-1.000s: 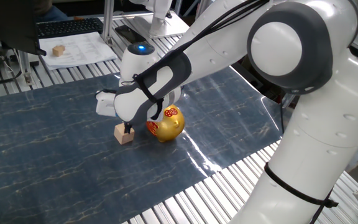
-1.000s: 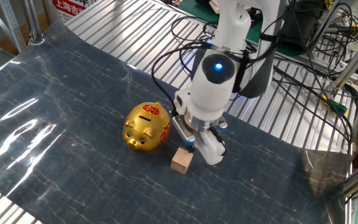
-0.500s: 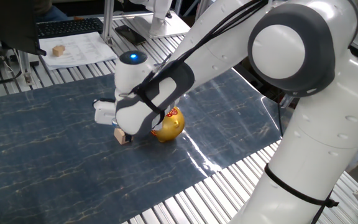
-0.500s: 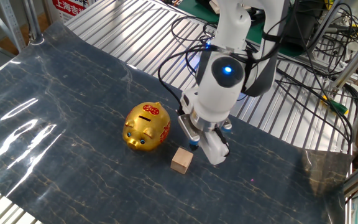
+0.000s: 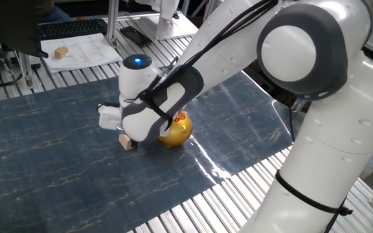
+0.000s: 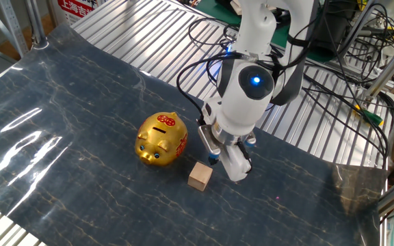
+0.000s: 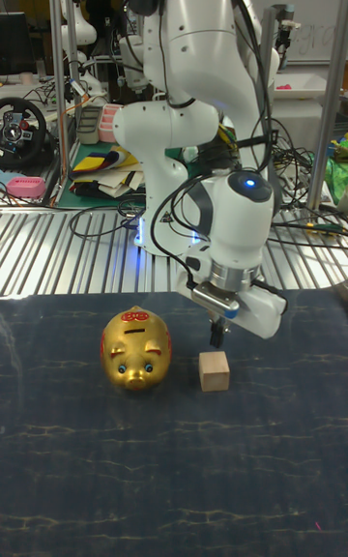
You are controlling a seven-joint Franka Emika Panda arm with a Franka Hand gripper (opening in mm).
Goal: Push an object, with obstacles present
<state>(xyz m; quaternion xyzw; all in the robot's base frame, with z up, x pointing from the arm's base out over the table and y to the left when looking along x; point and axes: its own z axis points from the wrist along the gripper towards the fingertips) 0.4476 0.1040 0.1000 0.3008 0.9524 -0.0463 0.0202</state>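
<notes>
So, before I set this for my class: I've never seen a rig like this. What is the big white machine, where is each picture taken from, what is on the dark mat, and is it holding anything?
The white machine is a robot arm with one small two-finger gripper at its end. Two cameras look down at the table from different sides; the tall picture faces the robot head-on. On the dark marbled mat lie a small wooden cube and, beside it but apart, a shiny golden pig money box with red markings. The gripper hangs just behind the cube and holds nothing; its fingers look closed together. A second cube sits on papers off the mat.
</notes>
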